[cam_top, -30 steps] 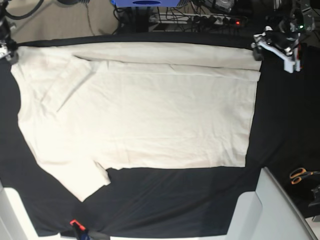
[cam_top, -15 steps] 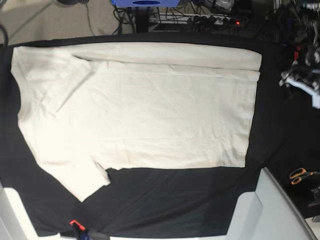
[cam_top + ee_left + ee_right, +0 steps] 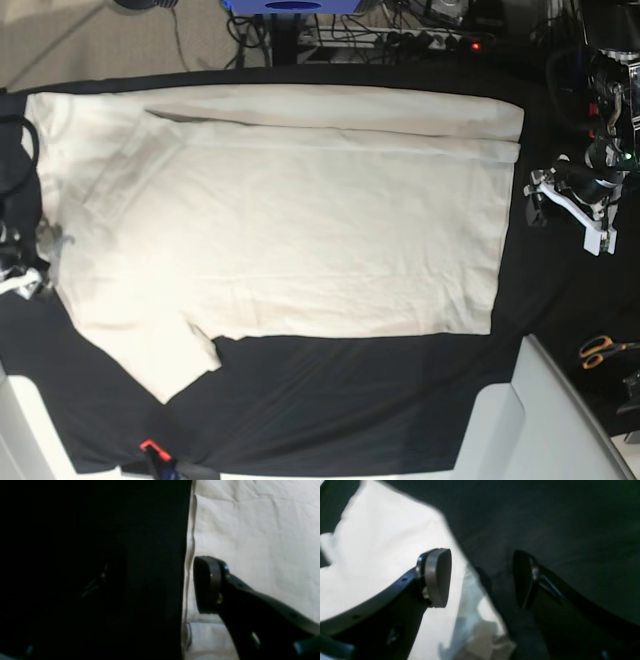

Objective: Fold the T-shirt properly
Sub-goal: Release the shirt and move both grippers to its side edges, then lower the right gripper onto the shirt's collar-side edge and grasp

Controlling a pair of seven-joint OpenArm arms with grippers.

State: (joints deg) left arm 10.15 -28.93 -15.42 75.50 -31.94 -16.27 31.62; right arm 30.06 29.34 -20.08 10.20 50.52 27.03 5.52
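The cream T-shirt lies flat on the black table cloth, its far long edge folded in and one sleeve sticking out near the front left. My left gripper hovers open just off the shirt's right hem; in the left wrist view one pad is over the cloth and the other is barely visible in the dark. My right gripper is open at the shirt's left edge; in the right wrist view its jaws straddle the cloth edge.
Orange-handled scissors lie at the right, off the cloth. A grey-white panel rises at the front right. A small orange-tipped item sits at the front edge. Cables and a power strip run behind the table.
My left arm came down from the far right corner to beside the middle of the right hem. My right arm left the far left corner, went out of view, and now shows at the shirt's left edge.
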